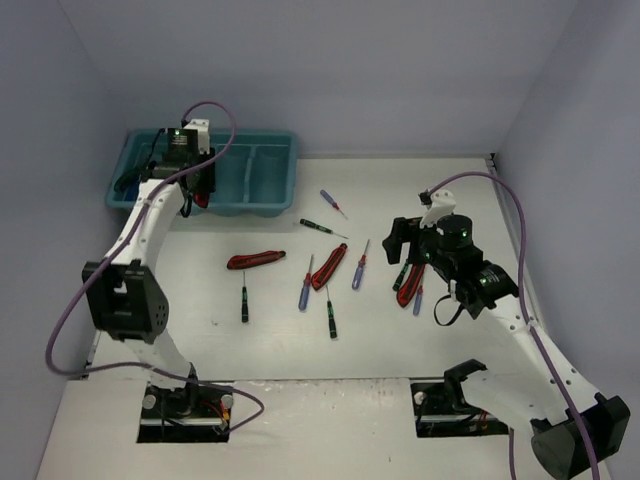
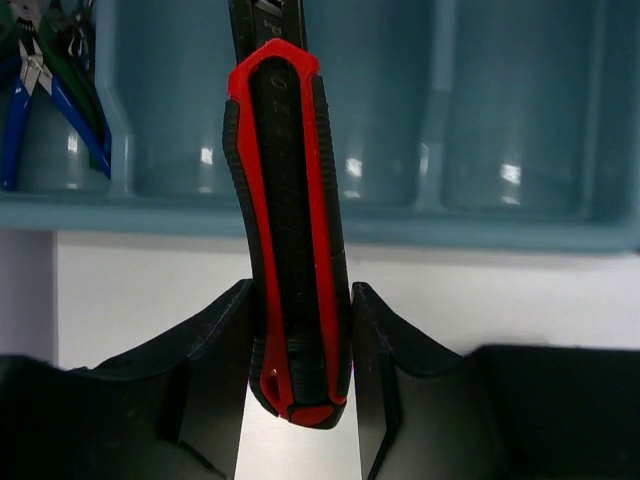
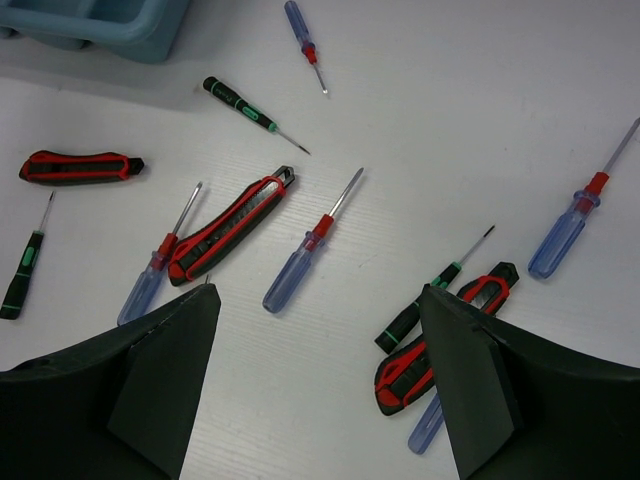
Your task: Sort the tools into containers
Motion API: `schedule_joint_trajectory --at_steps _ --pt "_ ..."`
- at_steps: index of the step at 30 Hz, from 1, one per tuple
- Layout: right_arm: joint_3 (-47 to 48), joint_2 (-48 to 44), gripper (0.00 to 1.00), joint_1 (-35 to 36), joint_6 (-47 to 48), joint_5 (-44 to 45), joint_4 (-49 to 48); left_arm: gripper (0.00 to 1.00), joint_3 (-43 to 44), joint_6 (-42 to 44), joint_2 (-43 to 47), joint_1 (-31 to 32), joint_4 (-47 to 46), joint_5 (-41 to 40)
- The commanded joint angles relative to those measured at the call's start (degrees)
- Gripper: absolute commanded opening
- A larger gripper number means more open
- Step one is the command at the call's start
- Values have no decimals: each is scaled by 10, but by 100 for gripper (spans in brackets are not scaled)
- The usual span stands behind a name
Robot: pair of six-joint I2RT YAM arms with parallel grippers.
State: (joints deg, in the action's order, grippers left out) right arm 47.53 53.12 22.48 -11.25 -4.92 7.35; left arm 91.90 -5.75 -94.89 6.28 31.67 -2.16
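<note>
My left gripper (image 1: 196, 192) is shut on a red-and-black utility knife (image 2: 290, 230), held lengthwise just over the near rim of the teal tray (image 2: 500, 225). The knife's far end reaches over a compartment of the tray (image 1: 275, 190). Blue- and green-handled pliers (image 2: 25, 110) lie in the compartment to the left. My right gripper (image 3: 320, 295) stands open above the table at the right (image 1: 405, 245), with nothing between its fingers. Beside its right finger lie a utility knife (image 3: 430, 355) and a green screwdriver (image 3: 425, 300).
Loose on the table are two more utility knives (image 1: 256, 261) (image 1: 329, 266), blue-handled screwdrivers (image 1: 360, 266) (image 1: 305, 284) (image 1: 333, 203) and green-handled ones (image 1: 244, 302) (image 1: 330, 313) (image 1: 322, 228). Walls close in the back and both sides.
</note>
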Motion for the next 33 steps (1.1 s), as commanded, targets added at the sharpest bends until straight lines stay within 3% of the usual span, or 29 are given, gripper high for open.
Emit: schedule_joint_trajectory --at_steps 1,9,14,17,20,24,28,33 --pt "19 9 79 -3 -7 -12 -30 0 130 37 -102 -57 -27 46" --pt "14 24 80 -3 -9 -18 -29 2 299 40 -293 -123 -41 78" --pt "11 25 80 -3 -17 -21 -28 10 305 27 -339 -136 -118 97" --pt "10 26 80 -3 -18 -17 -25 22 309 18 -356 -137 -138 126" --pt "14 29 81 -3 -16 -14 -24 43 299 10 -365 -136 -154 147" --pt "17 32 82 -3 -13 -13 -24 68 265 11 -323 -136 -176 147" --pt "20 37 83 -3 -4 -15 -24 70 225 27 -246 -135 -158 144" --pt "21 37 83 -2 9 -17 -24 70 110 77 -102 -124 -123 187"
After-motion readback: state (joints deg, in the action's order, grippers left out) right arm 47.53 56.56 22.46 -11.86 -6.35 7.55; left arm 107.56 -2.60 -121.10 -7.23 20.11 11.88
